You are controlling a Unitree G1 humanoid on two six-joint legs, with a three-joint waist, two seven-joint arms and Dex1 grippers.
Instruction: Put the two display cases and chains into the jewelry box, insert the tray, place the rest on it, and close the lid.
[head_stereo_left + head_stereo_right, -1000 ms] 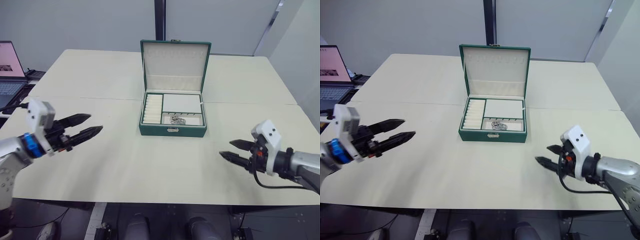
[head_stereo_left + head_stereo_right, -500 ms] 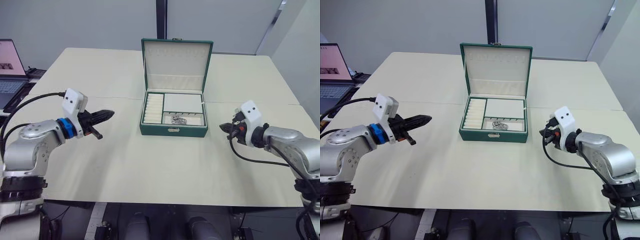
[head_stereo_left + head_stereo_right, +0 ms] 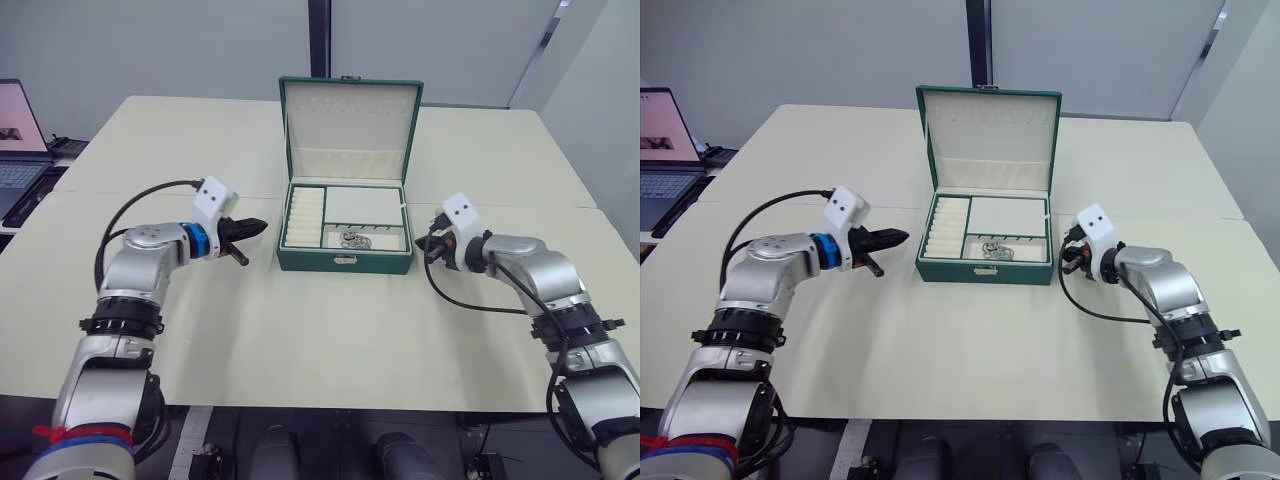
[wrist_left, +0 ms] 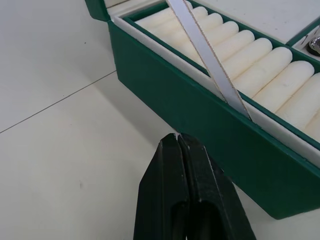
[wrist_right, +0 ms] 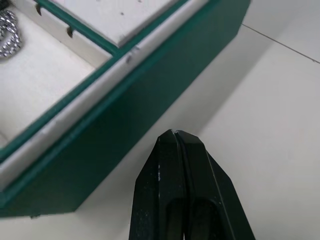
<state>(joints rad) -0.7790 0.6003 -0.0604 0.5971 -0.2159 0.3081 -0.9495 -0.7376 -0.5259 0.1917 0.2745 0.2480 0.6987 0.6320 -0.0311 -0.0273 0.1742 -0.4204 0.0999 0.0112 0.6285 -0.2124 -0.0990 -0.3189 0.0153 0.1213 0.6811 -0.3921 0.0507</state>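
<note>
Grippers, both pinched closed and empty, are flanking my open jewelry box (image 3: 345, 235): left gripper (image 3: 258, 226) just left, right gripper (image 3: 432, 247) just right.

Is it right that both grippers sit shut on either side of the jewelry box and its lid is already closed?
Not quite. The left gripper and right gripper do flank the jewelry box, both shut, but the lid stands open and upright, as the left eye view shows.

bare table (image 3: 330, 330) lies open in front of the jewelry box (image 3: 345, 262); upright lid (image 3: 349, 130) blocks the rear.
</note>
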